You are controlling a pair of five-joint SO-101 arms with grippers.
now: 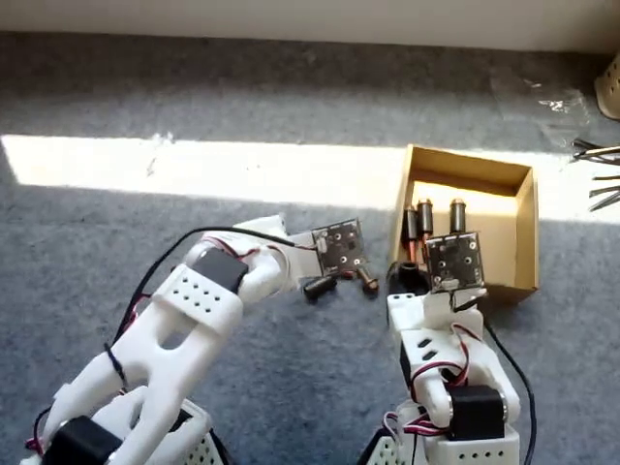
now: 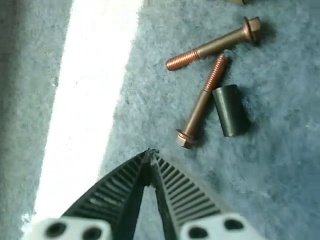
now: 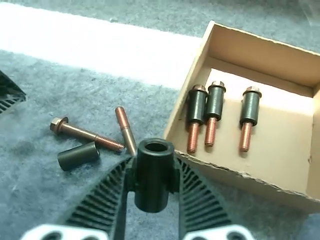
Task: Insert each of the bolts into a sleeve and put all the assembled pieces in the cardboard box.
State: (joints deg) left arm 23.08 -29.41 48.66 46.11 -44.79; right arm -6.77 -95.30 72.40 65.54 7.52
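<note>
Floor: you are working over a grey carpet (image 1: 87,242). A bright band of sunlight crosses it beyond both sets of fingers.
Box: the open brown cardboard box (image 3: 260,50) sits just past your right fingertips, with its near wall close in front of them.
Arms: the white plastic left arm (image 1: 194,300) and white plastic right arm (image 1: 455,368) lie side by side, the right one ending at the box's near wall.
Left gripper: the ribbed black fingers of your left gripper (image 2: 151,153) are pressed together tip to tip, with nothing between them.
Right gripper: your right gripper (image 3: 154,162) has its fingers clamped on the two sides of a black cylindrical held sleeve (image 3: 154,175). The sleeve stands upright between them with its open bore showing.
Assembled pieces: three assembled pieces (image 3: 215,107), copper bolts inside black sleeves, lie side by side on the box floor. Their threaded ends point back towards your right fingers.
Loose bolts: two copper-coloured flanged loose bolts (image 2: 215,44) lie on the carpet between the two grippers. The nearer bolt's (image 2: 200,105) head lies close ahead of your left fingertips, not touching them.
Loose sleeve: one short black loose sleeve (image 2: 230,110) lies on its side just beside that nearer bolt, ahead of your left fingers.
</note>
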